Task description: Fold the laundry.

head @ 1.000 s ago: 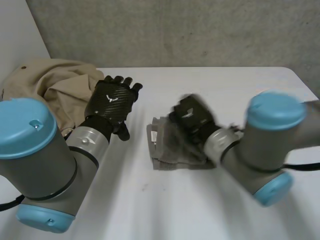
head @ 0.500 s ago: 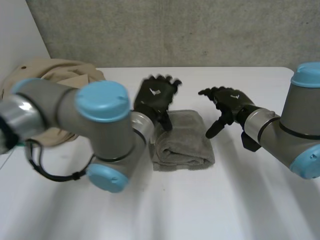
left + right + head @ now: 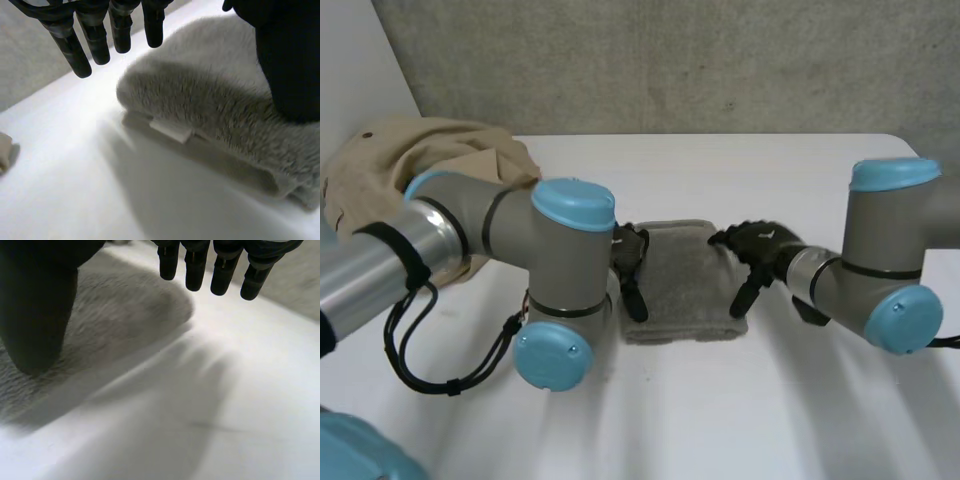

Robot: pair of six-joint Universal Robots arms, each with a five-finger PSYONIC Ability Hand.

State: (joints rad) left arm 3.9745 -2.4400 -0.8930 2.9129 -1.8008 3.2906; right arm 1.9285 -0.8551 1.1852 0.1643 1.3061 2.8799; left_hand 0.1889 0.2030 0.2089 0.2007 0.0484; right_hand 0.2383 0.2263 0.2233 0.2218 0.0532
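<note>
Both hands have come down beside the folded grey towel [image 3: 682, 275] in the middle of the table [image 3: 770, 400]. The left hand [image 3: 632, 268] is at its left edge and the right hand [image 3: 757, 247] at its right, fingers straight, holding nothing. I judge this towel nearly done; the beige heap [image 3: 430, 170] waits.

Lighting's pretty soft and even. The white worktop [image 3: 720, 420] comes out bright, almost blown out in a patch at the fingers [image 3: 95, 45] of the left hand [image 3: 285, 55]. The grey towel [image 3: 200, 100] is darker, shaded under its fold. The wall [image 3: 670, 60] looks dimmer.
</note>
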